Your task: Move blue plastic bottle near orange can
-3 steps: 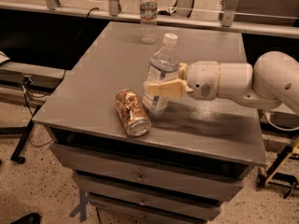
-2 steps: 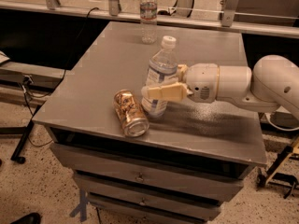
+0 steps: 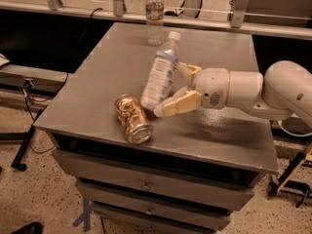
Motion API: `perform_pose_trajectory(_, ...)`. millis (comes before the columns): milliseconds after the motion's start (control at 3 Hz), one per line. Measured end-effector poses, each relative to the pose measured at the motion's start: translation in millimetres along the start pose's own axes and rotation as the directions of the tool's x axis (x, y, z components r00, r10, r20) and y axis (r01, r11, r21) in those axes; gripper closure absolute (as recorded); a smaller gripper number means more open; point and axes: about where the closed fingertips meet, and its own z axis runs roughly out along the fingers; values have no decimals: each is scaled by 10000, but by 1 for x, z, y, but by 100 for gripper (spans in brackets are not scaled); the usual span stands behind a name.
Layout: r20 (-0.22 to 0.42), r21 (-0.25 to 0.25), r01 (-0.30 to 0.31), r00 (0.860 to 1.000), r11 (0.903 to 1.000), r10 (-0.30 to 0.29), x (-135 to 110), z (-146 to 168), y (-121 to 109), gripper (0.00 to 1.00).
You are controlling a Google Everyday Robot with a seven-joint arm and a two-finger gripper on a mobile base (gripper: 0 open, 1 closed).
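Observation:
The blue plastic bottle [image 3: 160, 74] with a white cap stands tilted on the grey table [image 3: 107, 67], its top leaning right toward my arm. Its base is close beside the orange can [image 3: 131, 118], which lies on its side near the table's front edge with its silver end toward the camera. My gripper [image 3: 176, 89] reaches in from the right. Its fingers are spread open, one finger [image 3: 187, 72] behind the bottle and the other [image 3: 176, 105] in front of it, just right of the bottle's body. They do not clamp it.
A slimmer clear bottle [image 3: 154, 14] with a dark label band stands at the table's back edge. The table sits on a drawer cabinet [image 3: 146, 184]. A railing runs behind it, and cables and a stand lie on the floor at left.
The gripper's fingers have spread apart and let go of the bottle. The bottle, upright before, now leans with its top to the right, next to the can.

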Motion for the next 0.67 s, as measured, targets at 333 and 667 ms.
perform_pose_trajectory(333,30,45,76,10000,10000,-76,-1,-1,-2,0)
perform_pose_trajectory(667,50,124,158,9999,9998,-159,-1,-2,-4,0)
